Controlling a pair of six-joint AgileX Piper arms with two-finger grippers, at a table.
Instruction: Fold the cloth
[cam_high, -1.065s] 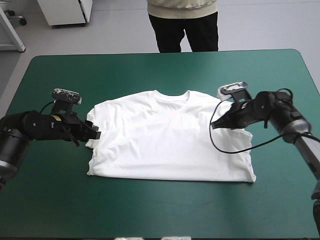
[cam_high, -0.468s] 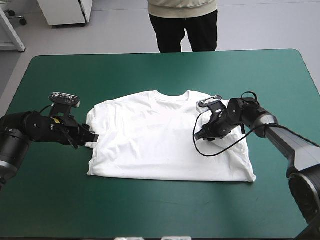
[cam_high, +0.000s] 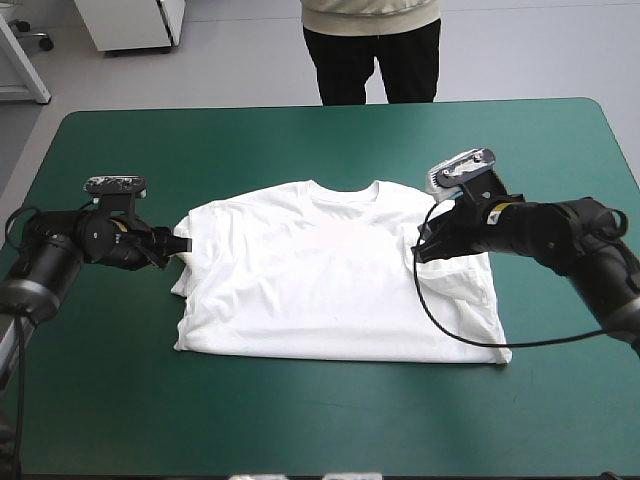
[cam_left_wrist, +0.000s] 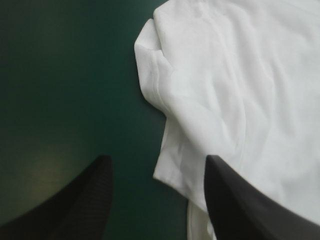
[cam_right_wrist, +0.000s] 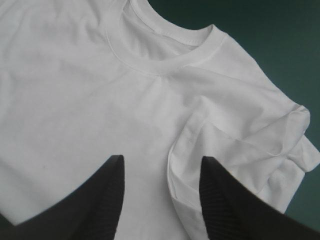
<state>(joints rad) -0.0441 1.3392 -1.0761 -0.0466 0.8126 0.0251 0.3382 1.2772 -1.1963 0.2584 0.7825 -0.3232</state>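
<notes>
The white T-shirt (cam_high: 330, 285) lies spread flat near the middle of the teal-green table cover (cam_high: 300, 140), its collar (cam_high: 345, 190) toward the far edge and its hem toward the near one.

The left gripper (cam_high: 180, 248) is at the shirt's left side, level with the sleeve. From its own wrist camera, the left gripper (cam_left_wrist: 157, 159) has its black fingers standing wide apart. One is over bare cover and the other over white fabric, with the shirt's side edge running between them. The left sleeve (cam_left_wrist: 150, 75) lies ahead of it in soft overlapping layers.

The right gripper (cam_high: 422, 250) is above the shirt's right shoulder area, inside its outline. Its wrist view shows the right gripper (cam_right_wrist: 162, 159) parted as well, with plain white cloth between the fingers. The right sleeve (cam_right_wrist: 240, 145) lies just beside and ahead of one finger, doubled back on the body in rumpled folds, and the collar (cam_right_wrist: 170, 65) lies farther ahead.

The right gripper's fingertips do not touch the fabric; whether the left gripper's fingertips actually touch it cannot be told from these angles. Neither holds any cloth.
</notes>
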